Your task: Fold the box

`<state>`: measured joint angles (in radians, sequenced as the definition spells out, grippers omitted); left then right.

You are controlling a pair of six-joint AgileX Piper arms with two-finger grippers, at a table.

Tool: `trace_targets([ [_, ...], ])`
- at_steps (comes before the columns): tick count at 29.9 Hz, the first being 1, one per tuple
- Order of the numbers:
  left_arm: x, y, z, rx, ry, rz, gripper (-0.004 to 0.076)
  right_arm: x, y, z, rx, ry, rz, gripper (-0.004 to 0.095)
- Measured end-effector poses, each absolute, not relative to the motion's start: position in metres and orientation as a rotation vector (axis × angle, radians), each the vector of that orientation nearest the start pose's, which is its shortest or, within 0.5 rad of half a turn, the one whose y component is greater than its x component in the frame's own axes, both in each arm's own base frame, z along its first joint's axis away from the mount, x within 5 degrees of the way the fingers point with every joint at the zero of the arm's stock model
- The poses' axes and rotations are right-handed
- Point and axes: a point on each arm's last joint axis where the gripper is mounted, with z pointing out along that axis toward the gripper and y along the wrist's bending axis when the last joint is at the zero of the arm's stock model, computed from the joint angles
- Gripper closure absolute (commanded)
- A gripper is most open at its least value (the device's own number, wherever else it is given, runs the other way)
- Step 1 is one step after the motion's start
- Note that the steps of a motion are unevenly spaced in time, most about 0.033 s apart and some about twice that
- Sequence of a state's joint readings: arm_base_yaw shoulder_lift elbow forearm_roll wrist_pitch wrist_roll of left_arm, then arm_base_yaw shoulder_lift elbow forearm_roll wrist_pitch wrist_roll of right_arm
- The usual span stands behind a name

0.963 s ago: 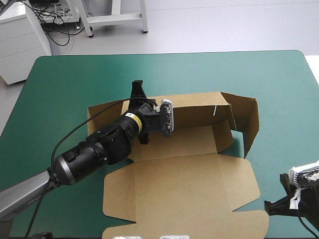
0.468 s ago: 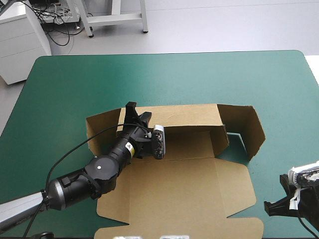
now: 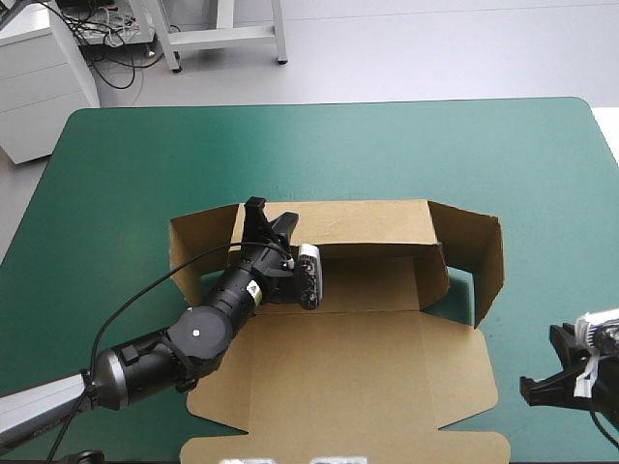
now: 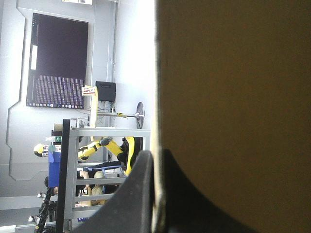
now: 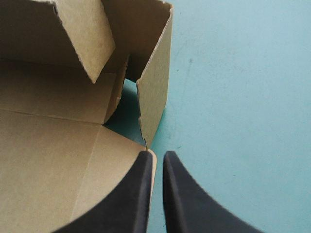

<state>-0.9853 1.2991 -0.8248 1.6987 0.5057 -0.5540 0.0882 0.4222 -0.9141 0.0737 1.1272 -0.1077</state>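
Brown cardboard box [image 3: 368, 358] lay mid-frame on the teal-green desk [image 3: 126, 164]. Since earlier, the left gripper [image 3: 259, 217] had drawn back lower, fingers pinched on the far wall [image 3: 372, 220], which now stood squarer. Right gripper [image 5: 156, 154] waited at lower right, fingers nearly together, empty. Tucking probably next.

**Table** [image 3: 319, 104], high view: the surface I work on. Its far edge runs straight across, and it turns in a rounded corner at the far left and at the far right. The left and right edges slant outward toward the near side.

**Teal-green cover** [image 3: 126, 164]: it is spread over the whole top, lies flat and smooth, and is darker toward the left edge.

Right wrist view: the same teal-green cover [image 5: 243, 97] shows as one plain, even field.
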Motion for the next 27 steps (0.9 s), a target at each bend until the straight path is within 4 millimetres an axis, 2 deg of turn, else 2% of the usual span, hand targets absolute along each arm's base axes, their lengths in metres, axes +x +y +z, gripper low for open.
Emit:
trace_targets([
  [4, 0.190, -0.207, 0.306, 1.465, 1.191, 0.599, 0.0756, 0.045, 0.008, 0.401, -0.184, 2.099, 0.056, 0.0168],
  [6, 0.190, -0.206, 0.306, 1.462, 1.194, 0.604, 0.0756, 0.053, 0.007, 0.411, -0.177, 2.083, 0.037, 0.0064],
  [9, 0.191, -0.206, 0.307, 1.456, 1.199, 0.612, 0.0756, 0.072, 0.007, 0.426, -0.169, 2.070, 0.018, 0.0048],
  [14, 0.191, -0.205, 0.307, 1.451, 1.205, 0.616, 0.0756, 0.112, 0.011, 0.437, -0.160, 2.124, 0.028, 0.0048],
  [19, 0.191, -0.205, 0.306, 1.451, 1.208, 0.614, 0.0756, 0.155, 0.015, 0.441, -0.136, 2.188, 0.052, 0.0048],
  [27, 0.191, -0.205, 0.306, 1.451, 1.208, 0.613, 0.0756, 0.228, 0.027, 0.438, -0.126, 2.292, 0.144, 0.0048],
])
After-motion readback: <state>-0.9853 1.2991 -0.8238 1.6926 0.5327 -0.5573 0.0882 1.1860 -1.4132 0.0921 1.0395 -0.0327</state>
